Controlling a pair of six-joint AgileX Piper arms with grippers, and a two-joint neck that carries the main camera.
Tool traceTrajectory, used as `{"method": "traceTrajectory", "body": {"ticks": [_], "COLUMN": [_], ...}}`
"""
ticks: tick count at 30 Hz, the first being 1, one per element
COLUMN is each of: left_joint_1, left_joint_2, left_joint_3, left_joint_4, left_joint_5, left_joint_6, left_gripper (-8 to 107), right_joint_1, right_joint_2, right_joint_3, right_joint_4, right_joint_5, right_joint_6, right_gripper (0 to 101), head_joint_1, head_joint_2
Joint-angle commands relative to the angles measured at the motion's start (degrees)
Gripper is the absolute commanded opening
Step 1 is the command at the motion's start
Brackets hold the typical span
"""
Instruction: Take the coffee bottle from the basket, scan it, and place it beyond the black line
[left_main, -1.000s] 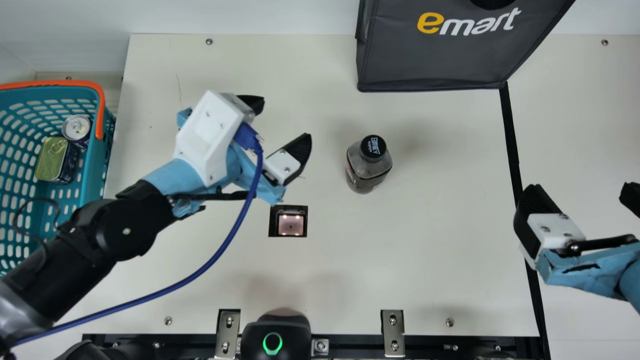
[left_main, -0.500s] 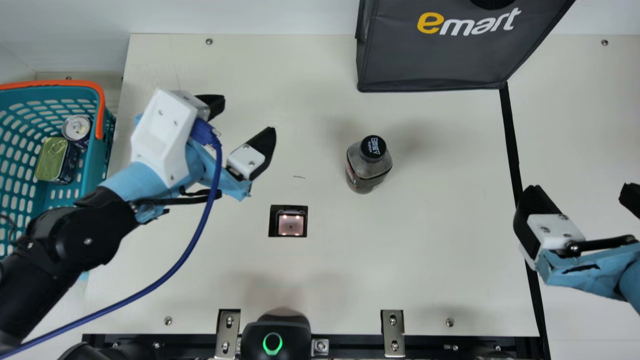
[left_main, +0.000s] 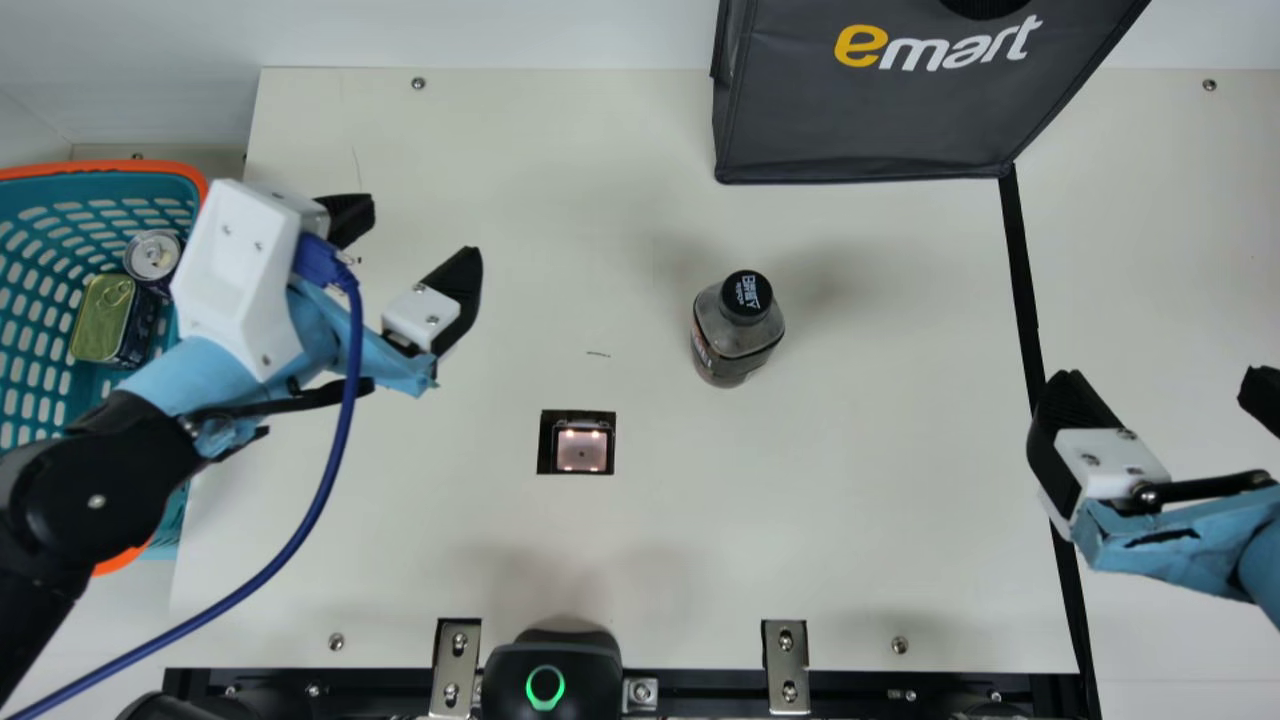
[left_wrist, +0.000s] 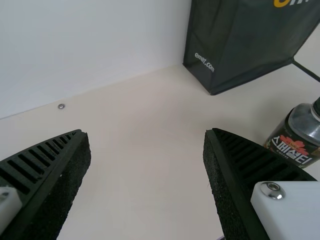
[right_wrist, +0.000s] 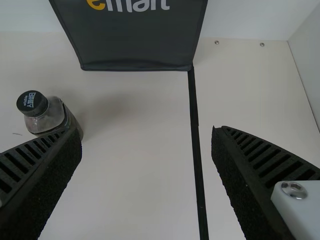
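In the main view, a round can (left_main: 153, 255) and a rectangular tin (left_main: 103, 318) are held in the teal basket (left_main: 100, 168). The basket's inner edge is partly covered by the left arm, which is slanted up from the lower left corner. Its gripper (left_main: 424, 228) is spread wide, aimed toward the upper right, with nothing held. A blue cable (left_main: 347, 400) is looped beneath it. Farther right, the scanner window (left_main: 582, 450) is seen set into the table. The coffee bottle (left_main: 738, 330) is stood upright between scanner and black line (left_main: 1022, 290); a red flower on its label (left_wrist: 292, 150) is revealed in the left wrist view. At far right, the right gripper (left_main: 1160, 378) is angled upward, wide apart and unloaded; in the right wrist view, the line is framed between its fingers.
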Motion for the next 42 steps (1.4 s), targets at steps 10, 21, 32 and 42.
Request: {"method": "traceTrajectory", "body": {"ticks": [10, 21, 32, 42], "left_joint_1": [6.54, 12.1, 16.84, 19.85], "left_joint_2": [-3.67, -7.6, -11.13, -14.91], "left_joint_3": [2.57, 4.76, 5.86, 7.52], "left_joint_4": [-1.0, -1.43, -2.04, -0.22], "left_joint_5": [3.4, 6.29, 9.1, 11.18], "left_joint_6": [2.53, 5.6, 7.38, 6.75], "left_gripper": [90, 90, 90, 90], "right_joint_1": [0.0, 0.0, 0.0, 0.0], "right_joint_2": [0.0, 0.0, 0.0, 0.0], "right_joint_3": [0.0, 0.0, 0.0, 0.0], "right_joint_4": [0.0, 0.0, 0.0, 0.0], "right_joint_5": [0.0, 0.0, 0.0, 0.0], "right_joint_6": [0.0, 0.0, 0.0, 0.0], "right_gripper": [91, 91, 91, 91], "head_joint_1": [-1.57, -1.57, -1.57, -1.57], "head_joint_2": [0.09, 0.09, 0.09, 0.09]}}
